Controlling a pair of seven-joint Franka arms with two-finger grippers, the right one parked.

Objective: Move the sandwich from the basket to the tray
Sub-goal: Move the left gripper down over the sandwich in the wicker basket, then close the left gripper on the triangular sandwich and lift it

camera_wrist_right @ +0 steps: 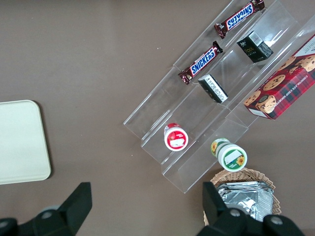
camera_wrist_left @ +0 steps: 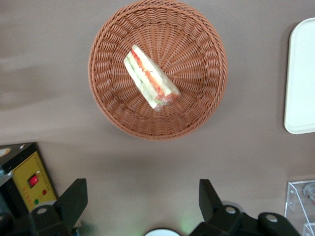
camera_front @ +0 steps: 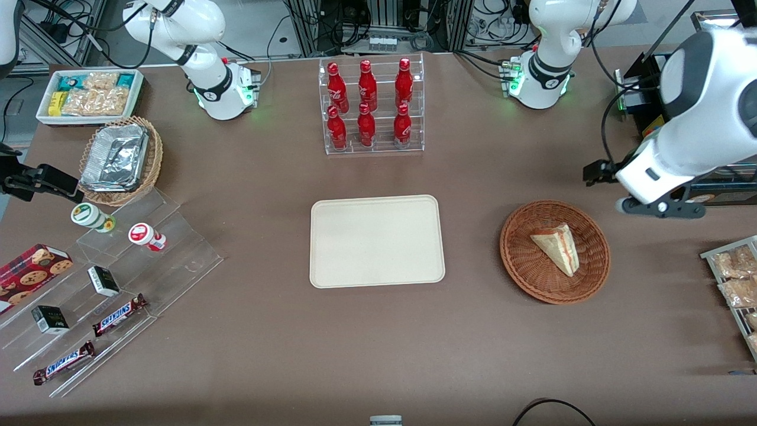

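The sandwich, a pale wedge with red and green filling, lies in the round reddish-brown wicker basket toward the working arm's end of the table. It also shows in the left wrist view, lying in the basket. The cream tray lies flat and bare at mid-table, beside the basket; its edge shows in the left wrist view. My left gripper hangs high above the table, farther from the front camera than the basket. Its fingers stand wide apart and hold nothing.
A clear rack of red bottles stands farther back than the tray. A black box with a yellow panel sits near the gripper. A wire rack of snack packets is at the working arm's end. Acrylic steps with snacks lie at the parked arm's end.
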